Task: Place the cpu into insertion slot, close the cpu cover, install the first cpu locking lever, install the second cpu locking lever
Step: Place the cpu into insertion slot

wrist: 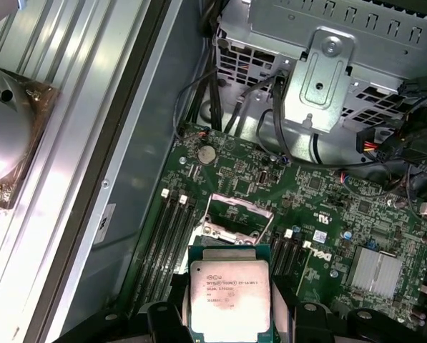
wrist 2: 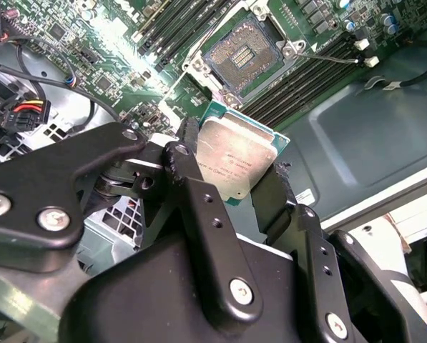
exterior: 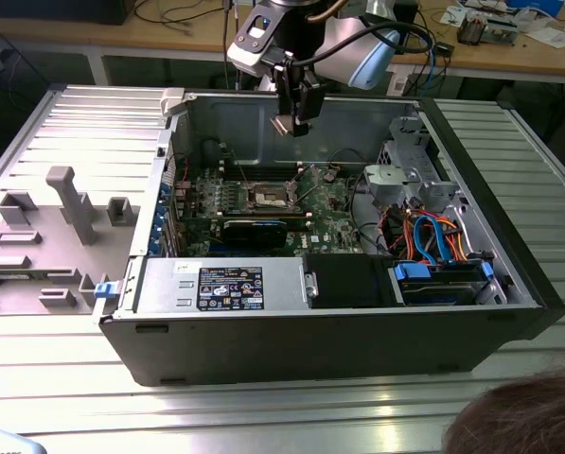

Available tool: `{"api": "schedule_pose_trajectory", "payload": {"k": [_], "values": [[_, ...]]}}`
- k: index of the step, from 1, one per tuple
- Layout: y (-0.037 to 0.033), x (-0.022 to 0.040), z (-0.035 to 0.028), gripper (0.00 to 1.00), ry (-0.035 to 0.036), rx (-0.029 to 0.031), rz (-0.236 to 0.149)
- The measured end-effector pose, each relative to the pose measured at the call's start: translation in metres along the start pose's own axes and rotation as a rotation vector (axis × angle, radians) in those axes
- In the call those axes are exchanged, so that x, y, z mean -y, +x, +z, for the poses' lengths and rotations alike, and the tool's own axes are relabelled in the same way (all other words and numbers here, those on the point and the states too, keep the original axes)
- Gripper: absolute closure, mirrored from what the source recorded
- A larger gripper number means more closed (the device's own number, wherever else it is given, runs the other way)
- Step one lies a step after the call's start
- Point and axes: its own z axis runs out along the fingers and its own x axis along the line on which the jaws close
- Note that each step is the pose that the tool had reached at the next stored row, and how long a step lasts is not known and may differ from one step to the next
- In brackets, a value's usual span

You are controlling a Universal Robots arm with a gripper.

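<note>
On the metal bench [exterior: 263, 416] — open computer case [exterior: 310, 340], lying on its side. Green motherboard [exterior: 344, 203] inside. Gripper [exterior: 291, 115] above it, fingers clamped on the edges of the cpu [wrist 2: 238, 161]. The cpu hangs in the air over the bare insertion slot [wrist 2: 245, 58] — well apart from it.

Matt silvery metal cpu [wrist 2: 236, 161]

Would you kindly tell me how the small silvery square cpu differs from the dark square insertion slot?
The cpu is held off the board in the black gripper; the insertion slot sits fixed on the green motherboard. The cpu shows a solid silvery face; the insertion slot shows a dark open centre inside a silver rim. Both are square.
</note>
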Motion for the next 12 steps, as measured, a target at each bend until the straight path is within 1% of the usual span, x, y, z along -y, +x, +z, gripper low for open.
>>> {"api": "schedule_pose_trajectory", "payload": {"k": [12], "values": [[0.0,0.0,0.0002,0.46,-0.0003,0.0009,0.011]]}}
